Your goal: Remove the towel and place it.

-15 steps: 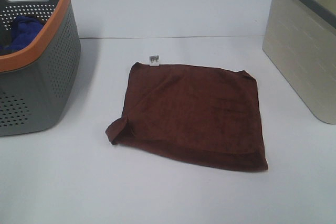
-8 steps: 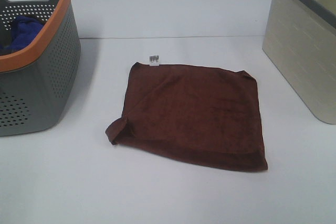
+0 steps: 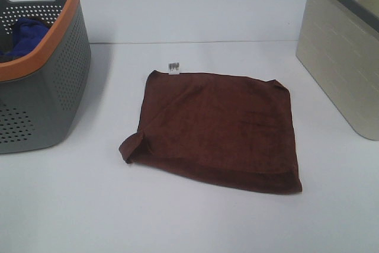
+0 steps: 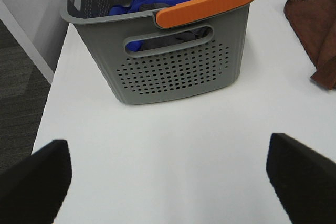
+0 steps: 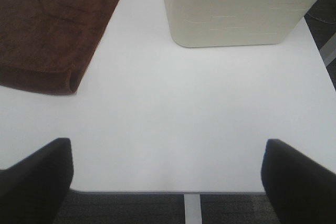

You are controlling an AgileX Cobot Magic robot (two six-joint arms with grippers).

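The dark reddish-brown towel [image 3: 219, 128] lies flat on the white table in the exterior view, its white barcode tag [image 3: 174, 67] at the far left corner and its near left corner folded up. Part of it shows in the left wrist view [image 4: 317, 35] and the right wrist view [image 5: 50, 30]. Neither gripper shows in the exterior view. My left gripper [image 4: 170, 182] is open and empty over the table near the grey basket. My right gripper [image 5: 168, 182] is open and empty over the table's front edge, apart from the towel.
A grey perforated basket with an orange rim [image 3: 41, 57] stands at the left and holds a blue cloth [image 3: 23, 34]; it shows in the left wrist view [image 4: 173, 61]. A beige bin [image 3: 343, 45] stands at the right, also in the right wrist view [image 5: 236, 9].
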